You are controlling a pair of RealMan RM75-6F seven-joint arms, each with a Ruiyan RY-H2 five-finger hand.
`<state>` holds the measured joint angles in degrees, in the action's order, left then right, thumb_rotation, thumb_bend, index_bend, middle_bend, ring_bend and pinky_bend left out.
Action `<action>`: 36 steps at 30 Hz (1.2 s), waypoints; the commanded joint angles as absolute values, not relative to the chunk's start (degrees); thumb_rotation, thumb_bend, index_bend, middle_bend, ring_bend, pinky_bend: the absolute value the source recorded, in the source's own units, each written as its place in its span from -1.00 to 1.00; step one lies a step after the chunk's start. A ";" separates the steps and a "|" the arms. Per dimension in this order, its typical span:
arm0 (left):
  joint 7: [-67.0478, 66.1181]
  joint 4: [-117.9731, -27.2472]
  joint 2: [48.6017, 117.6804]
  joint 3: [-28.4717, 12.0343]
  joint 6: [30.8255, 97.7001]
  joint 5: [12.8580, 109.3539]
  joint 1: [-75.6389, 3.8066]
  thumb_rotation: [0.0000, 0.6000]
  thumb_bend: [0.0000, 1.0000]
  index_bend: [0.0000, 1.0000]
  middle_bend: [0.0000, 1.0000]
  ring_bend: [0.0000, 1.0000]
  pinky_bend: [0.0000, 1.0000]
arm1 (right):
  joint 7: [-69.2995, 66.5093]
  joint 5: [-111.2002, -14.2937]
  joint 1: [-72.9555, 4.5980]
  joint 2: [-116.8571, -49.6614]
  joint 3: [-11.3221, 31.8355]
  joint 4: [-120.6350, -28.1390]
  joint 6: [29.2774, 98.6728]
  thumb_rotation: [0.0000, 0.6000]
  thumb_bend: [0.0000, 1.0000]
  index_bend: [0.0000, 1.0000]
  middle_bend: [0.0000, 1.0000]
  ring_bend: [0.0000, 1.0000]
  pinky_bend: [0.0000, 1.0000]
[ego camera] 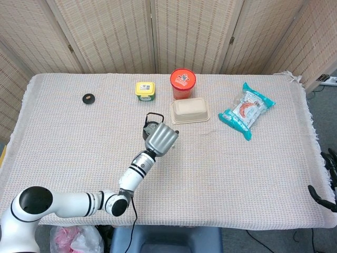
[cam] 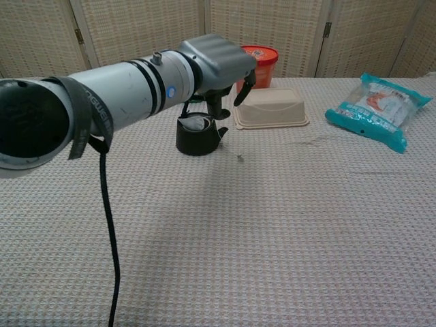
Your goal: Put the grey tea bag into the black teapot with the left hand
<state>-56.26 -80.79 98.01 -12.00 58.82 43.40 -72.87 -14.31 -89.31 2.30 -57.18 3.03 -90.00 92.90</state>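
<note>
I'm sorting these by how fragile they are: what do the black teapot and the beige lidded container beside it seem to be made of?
The black teapot looks like matte cast iron or dark ceramic: dull black, thick-walled, thin wire handle. The beige lidded container looks like molded pulp fibre or matte plastic: pale, unglossy, soft rounded edges. The pictures settle neither.
</note>
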 commanded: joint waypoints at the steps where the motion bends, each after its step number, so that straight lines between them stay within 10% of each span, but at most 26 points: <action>1: -56.97 -81.68 99.28 -11.91 59.06 43.60 -73.37 1.00 -0.22 -0.34 1.00 1.00 1.00 | -14.62 -89.72 2.27 -57.14 2.84 -89.72 92.88 1.00 -0.50 -1.00 -1.00 -1.00 -1.00; 6: -60.06 -86.72 99.96 -11.92 61.09 42.86 -73.91 1.00 -0.23 -0.99 1.00 1.00 1.00 | -15.84 -90.65 2.51 -56.90 2.41 -89.23 93.44 1.00 -0.48 -1.00 -1.00 -1.00 -1.00; 14: -53.58 -102.86 87.44 -15.00 59.56 25.48 -67.49 1.00 -0.18 -1.00 1.00 1.00 1.00 | -17.24 -92.10 3.33 -56.80 1.74 -88.32 95.11 1.00 -0.48 -1.00 -1.00 -1.00 -1.00; 23: -43.97 -97.28 78.91 -15.73 44.22 7.71 -68.13 1.00 0.77 -1.00 1.00 1.00 1.00 | -14.28 -91.93 2.57 -57.37 1.71 -89.32 93.66 1.00 -0.48 -1.00 -1.00 -1.00 -1.00; 36: -37.98 -87.75 79.36 -10.01 34.20 3.70 -73.45 1.00 0.81 -1.00 1.00 1.00 1.00 | -12.11 -90.05 1.33 -57.54 2.33 -90.45 91.09 1.00 -0.48 -1.00 -1.00 -1.00 -1.00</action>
